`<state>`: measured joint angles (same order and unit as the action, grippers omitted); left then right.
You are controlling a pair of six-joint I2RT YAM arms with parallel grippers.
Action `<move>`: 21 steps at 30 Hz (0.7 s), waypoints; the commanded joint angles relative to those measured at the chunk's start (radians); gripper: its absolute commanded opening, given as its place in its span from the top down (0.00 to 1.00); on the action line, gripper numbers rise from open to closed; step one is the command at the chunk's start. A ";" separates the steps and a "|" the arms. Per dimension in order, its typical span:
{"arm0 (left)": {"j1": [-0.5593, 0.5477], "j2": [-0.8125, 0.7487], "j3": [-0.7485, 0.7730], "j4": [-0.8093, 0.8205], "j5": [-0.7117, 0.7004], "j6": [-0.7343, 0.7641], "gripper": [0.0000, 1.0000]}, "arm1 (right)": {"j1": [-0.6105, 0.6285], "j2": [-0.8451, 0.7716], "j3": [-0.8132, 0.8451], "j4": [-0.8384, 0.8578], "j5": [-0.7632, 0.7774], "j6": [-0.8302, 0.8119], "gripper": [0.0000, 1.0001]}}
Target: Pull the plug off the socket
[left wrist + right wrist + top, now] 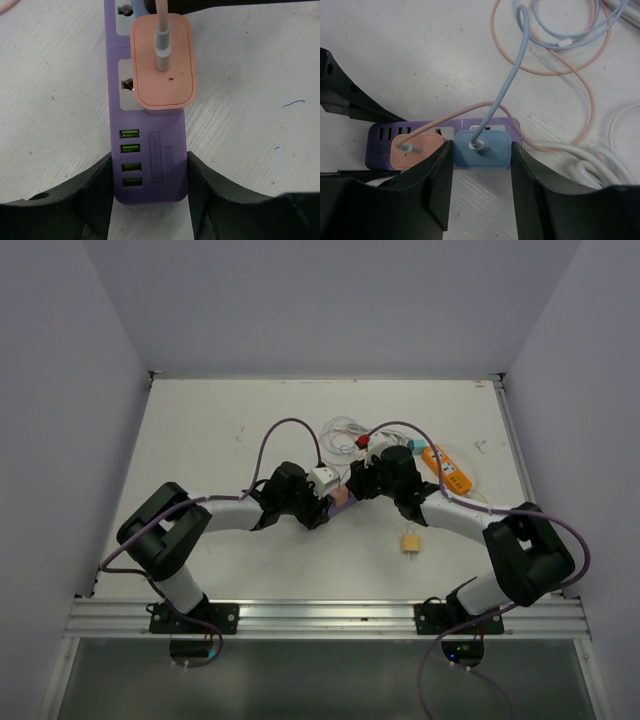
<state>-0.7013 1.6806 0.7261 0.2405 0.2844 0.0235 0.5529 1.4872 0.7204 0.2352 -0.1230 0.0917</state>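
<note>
A purple power strip [150,150] lies on the white table. A pink plug [162,65] with a pink cable sits in its socket. A blue plug [482,148] with a blue cable sits in the socket beside it, next to the pink plug [412,147]. My left gripper [148,175] is shut on the USB end of the strip, one finger on each long side. My right gripper [482,155] is closed on the blue plug, its fingers [440,170] against both sides. In the top view the two grippers [325,502] [365,480] meet over the strip and hide most of it.
Pink, blue and white cables [560,45] coil behind the strip, with a thick white cable [580,160] to its right. A yellow plug [410,541] lies loose near the right arm. An orange device [447,469] and a red object [363,440] sit behind the grippers.
</note>
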 commanded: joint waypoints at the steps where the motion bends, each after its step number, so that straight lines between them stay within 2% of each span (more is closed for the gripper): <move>1: -0.004 0.053 0.019 -0.127 -0.027 -0.069 1.00 | 0.008 -0.064 -0.030 0.169 -0.044 0.054 1.00; 8: -0.006 0.085 0.032 -0.171 -0.030 -0.108 1.00 | 0.008 -0.073 -0.116 0.315 -0.064 0.089 1.00; 21: -0.006 0.111 0.050 -0.201 -0.036 -0.122 1.00 | 0.008 -0.134 -0.121 0.332 -0.060 0.060 1.00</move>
<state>-0.7082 1.7233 0.7914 0.1848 0.3019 -0.0338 0.5423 1.4235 0.5846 0.4290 -0.1032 0.1036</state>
